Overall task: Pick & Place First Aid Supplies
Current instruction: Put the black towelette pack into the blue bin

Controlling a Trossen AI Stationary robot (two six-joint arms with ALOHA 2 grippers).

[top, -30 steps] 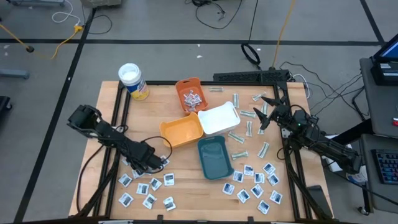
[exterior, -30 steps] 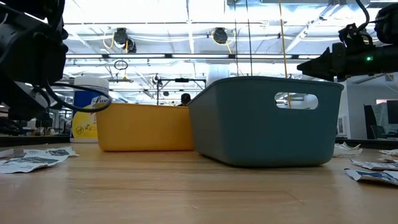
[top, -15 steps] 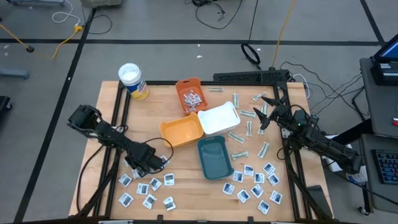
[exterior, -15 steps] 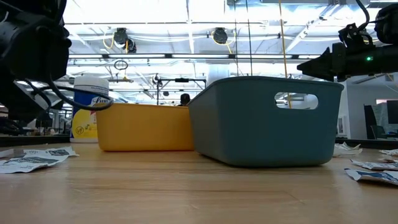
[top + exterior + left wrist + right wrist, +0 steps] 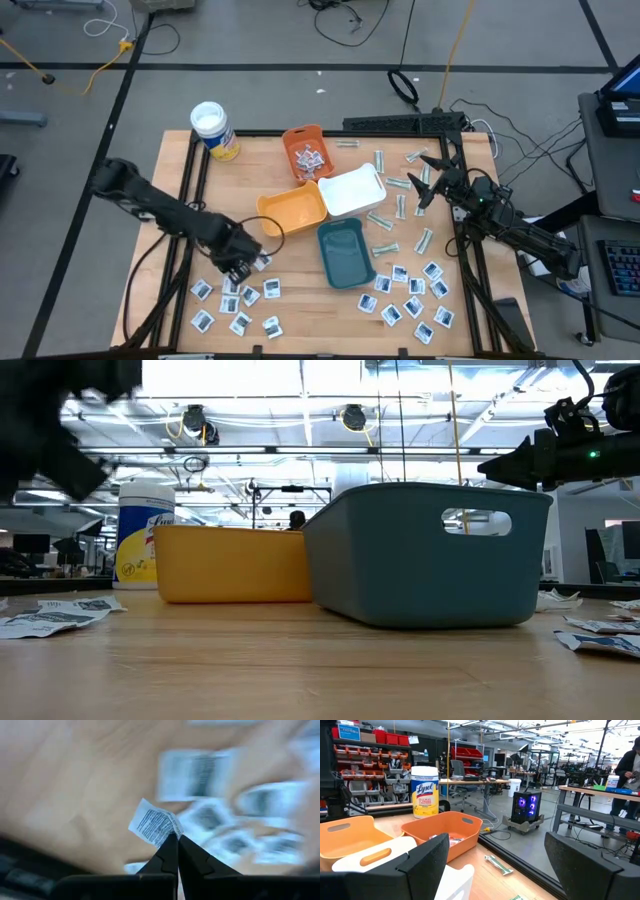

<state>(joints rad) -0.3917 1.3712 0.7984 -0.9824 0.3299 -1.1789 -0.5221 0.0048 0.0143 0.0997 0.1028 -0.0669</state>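
1. My left gripper (image 5: 176,840) is clamped on one white sachet (image 5: 155,825), pinched by its corner between my fingertips, above the loose sachets (image 5: 240,300) at the table's (image 5: 300,320) near left.
2. Past it stand the yellow-orange tray (image 5: 292,210) and the teal tray (image 5: 345,252).
3. My right gripper (image 5: 428,180) hangs wide apart, holding nothing, over the grey-green strips (image 5: 400,205) at far right.

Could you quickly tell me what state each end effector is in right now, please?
Left end effector: closed, pinching a white printed sachet by its corner.
Right end effector: open, holding nothing, waiting near the white tray.
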